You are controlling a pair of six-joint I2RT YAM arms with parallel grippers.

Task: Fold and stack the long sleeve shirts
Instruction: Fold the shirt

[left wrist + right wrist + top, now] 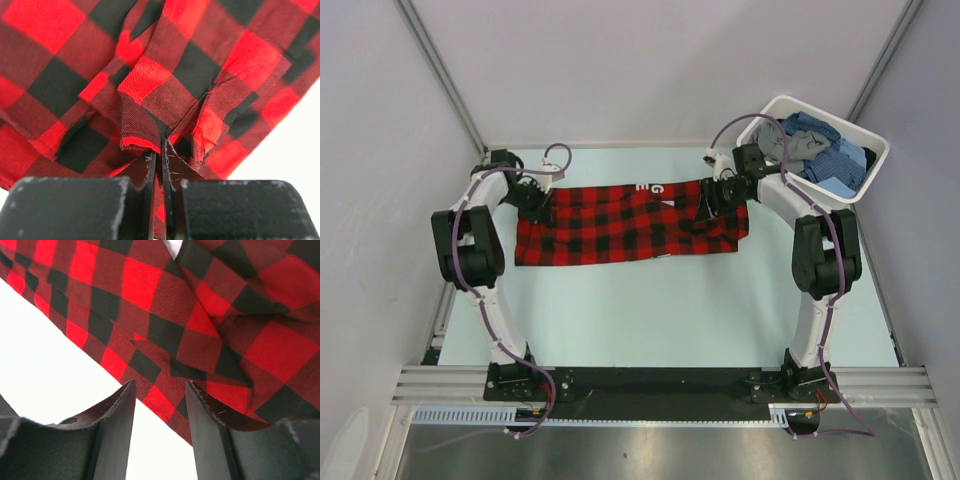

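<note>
The red-and-black check shirt (625, 225) lies spread in a long band across the far half of the table. My left gripper (533, 200) is at its left end, shut on a bunched fold of the cloth (150, 100). My right gripper (708, 200) is at its right end near the collar label, open, above the cloth with nothing between its fingertips (125, 395). Blue check and grey shirts (820, 150) lie heaped in the white tub.
The white plastic tub (868, 180) stands at the back right corner, beside the right arm. Grey walls close in the table on the left, back and right. The arm bases sit on a rail at the near edge.
</note>
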